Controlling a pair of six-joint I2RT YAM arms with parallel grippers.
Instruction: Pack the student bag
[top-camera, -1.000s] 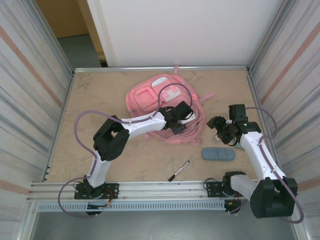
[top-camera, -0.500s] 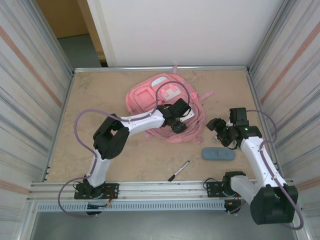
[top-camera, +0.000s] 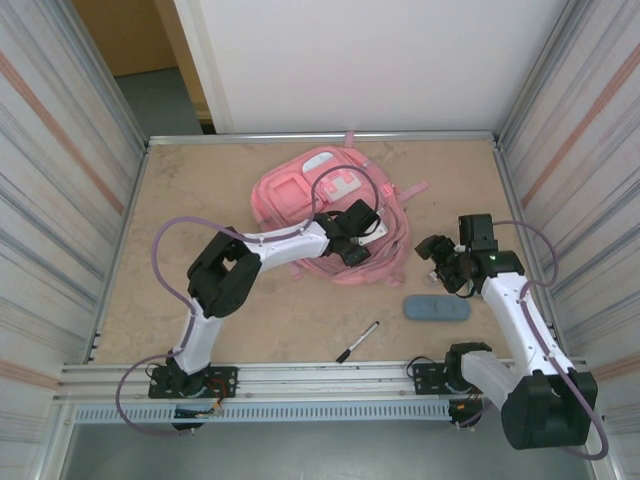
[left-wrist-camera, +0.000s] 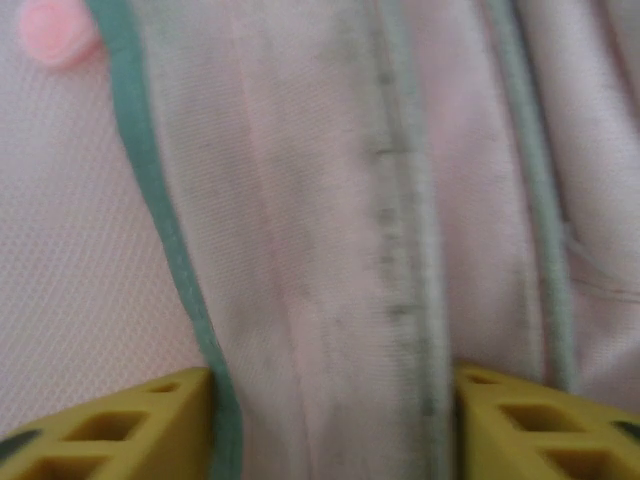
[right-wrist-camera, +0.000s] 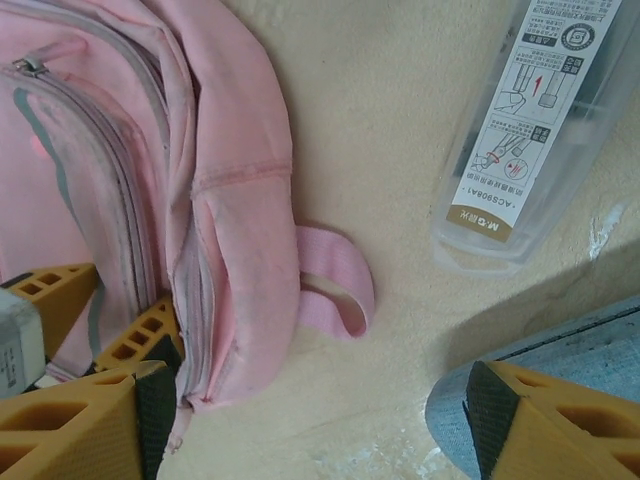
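Opening the student bag is judged to be the step in hand. The left hand is resting on the bag's near-right edge, its yellow fingers standing apart with a ridge of pink fabric and a zip line lying between them. They are still closing and are not yet pinching that ridge. To do the step well, the left hand is probably needing a firm pinch on the cloth right beside the zip, not on the loose outer layer. A straight lift should then gape the mouth and avoid dragging the whole bag across the table. The right hand is hovering spread wide and empty just beside the bag's right edge, near a strap loop. It is well placed for bracing the bag or for fetching the blue-grey pouch, the clear labelled box or the pen, which are all lying loose on the table. Soft cloth is likely to slip from a shallow grip. The bag is lying flat at the far middle of the table with its front pockets up and a white patch showing. It is looking pink with grey-green piping, greyed along the seams, and its straps are trailing to the right.
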